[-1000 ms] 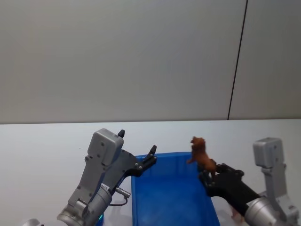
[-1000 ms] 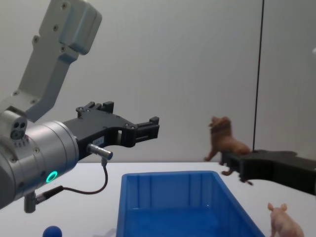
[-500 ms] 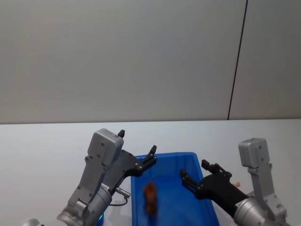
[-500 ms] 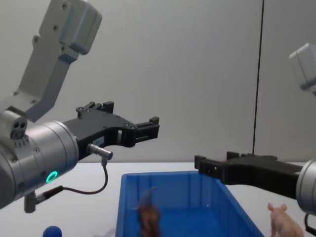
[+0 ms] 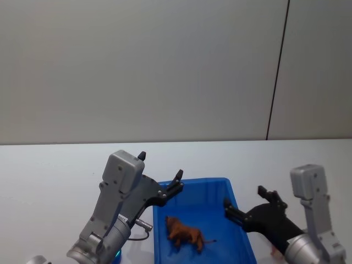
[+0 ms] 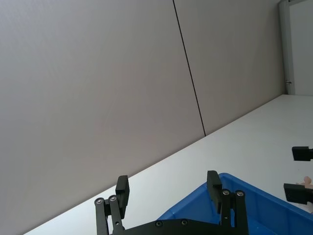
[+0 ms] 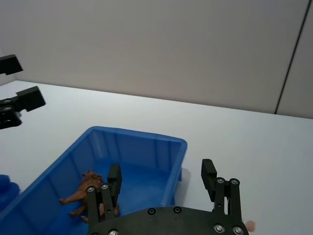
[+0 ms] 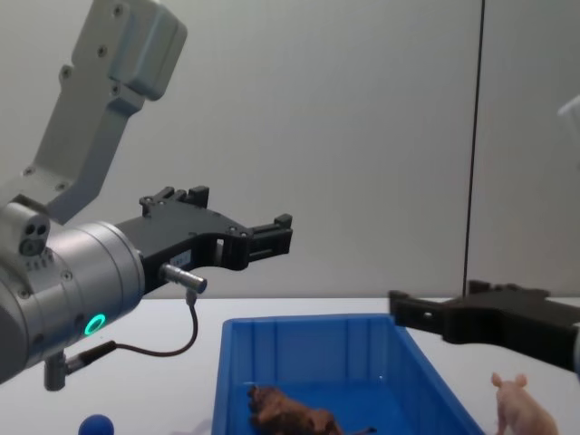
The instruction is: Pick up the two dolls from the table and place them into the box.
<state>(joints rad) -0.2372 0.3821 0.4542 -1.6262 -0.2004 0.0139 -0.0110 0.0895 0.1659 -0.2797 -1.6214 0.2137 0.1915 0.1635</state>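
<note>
The right end effector point(image 5: 245, 199) hangs above the right side of the box point(image 5: 198, 181). Its fingers are spread apart and grip nothing. You will find the left end effector point(image 5: 160, 166) raised above the box's far left corner. Its fingers are likewise spread and empty.

Locate the dark brown doll point(image 5: 186, 235) inside the box. It lies on its side on the box floor, towards the left wall (the right wrist view confirms this position).

In the chest view, check the pale pink pig point(image 8: 518, 408). It stands upright on the desk point(image 5: 55, 170), just beside the right wall of the box. The blue round-topped toy point(image 8: 95, 424) sits on the desk to the left of the box, apart from it.
</note>
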